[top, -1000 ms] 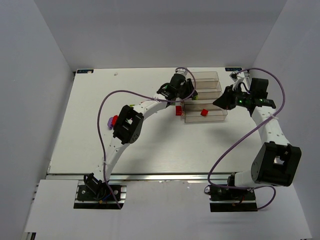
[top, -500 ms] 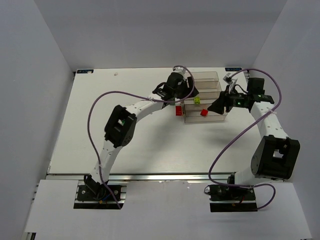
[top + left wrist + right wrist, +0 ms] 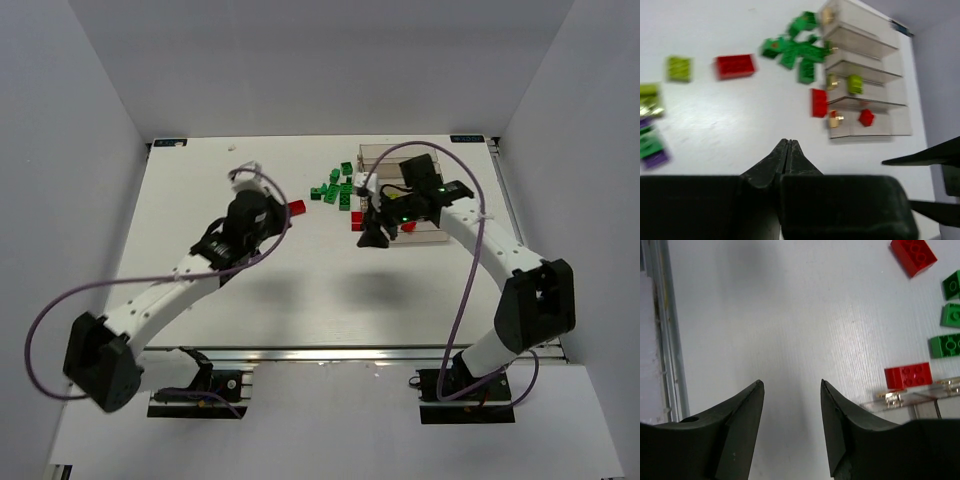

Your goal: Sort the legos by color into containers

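The clear containers stand in a joined block at the back right; one holds a yellow-green brick, the nearest a red brick. Loose legos lie to their left: a green cluster, a red brick against the block, another red brick, and yellow-green, purple and green pieces further left. My left gripper hangs shut and empty above bare table, near the lone red brick. My right gripper is open and empty over the table at the block's near-left corner, beside a red brick.
White walls close in the table on three sides. The right arm reaches across the containers and hides part of them from above. A metal rail runs along the table's near edge. Purple cables loop off both arms.
The left arm has swung left, away from the containers, and its jaws have closed. The right arm has crossed to the block's near-left corner with its jaws open. The green cluster is uncovered.
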Robot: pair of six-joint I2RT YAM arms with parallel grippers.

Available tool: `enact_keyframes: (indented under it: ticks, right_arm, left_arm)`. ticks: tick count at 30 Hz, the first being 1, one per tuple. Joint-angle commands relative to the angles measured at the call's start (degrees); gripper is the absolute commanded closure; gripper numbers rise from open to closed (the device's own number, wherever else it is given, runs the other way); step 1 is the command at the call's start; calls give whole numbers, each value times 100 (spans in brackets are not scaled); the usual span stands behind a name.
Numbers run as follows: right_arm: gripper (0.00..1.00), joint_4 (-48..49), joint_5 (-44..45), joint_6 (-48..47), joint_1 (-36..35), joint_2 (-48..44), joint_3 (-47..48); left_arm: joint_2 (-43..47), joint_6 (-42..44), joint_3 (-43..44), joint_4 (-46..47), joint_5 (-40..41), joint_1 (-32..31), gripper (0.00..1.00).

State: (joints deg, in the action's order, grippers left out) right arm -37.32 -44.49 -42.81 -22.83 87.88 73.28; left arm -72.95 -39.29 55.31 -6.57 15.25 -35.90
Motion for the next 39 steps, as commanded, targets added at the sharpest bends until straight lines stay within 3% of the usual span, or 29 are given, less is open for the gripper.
enact_keyframes:
  ticks: [1,4,7,11,13,19,29,34,39]
  right_arm:
    - [46,899,896,1403,-589,474,529]
    - [46,1069,1802,2661,-1100,1140,1187]
    - [46,920,2171,3689,-1224,2018,2320]
    - [43,664,2592,3947,-1329,2717,3298]
    - [34,621,2927,3938,-1470,2988,3604]
    - [31,234,3456,4427,-1549,3841,4466]
    - [46,945,2042,5510,-1760,4624,5144]
    - [42,1464,1803,6064,-1944,5037,5346]
    - [37,1561,2549,6372,-2164,5625,5899]
  left_arm:
    - [902,-544,-809,-775,663,249,89]
    - [1931,-1027,-1425,-1398,1137,294,69]
    - [2767,-1510,-1881,-1917,1384,312,64]
    - [3505,-1854,-2217,-2505,1499,320,54]
    - [3805,-1985,-2340,-2638,1595,320,50]
    - [4087,-2039,-2367,-2920,1806,320,47]
    - [3875,-2109,-2253,-3114,1710,320,47]
    - [4104,-2293,-2279,-3306,1684,320,47]
    - [4499,-2417,-2218,-3544,1710,320,47]
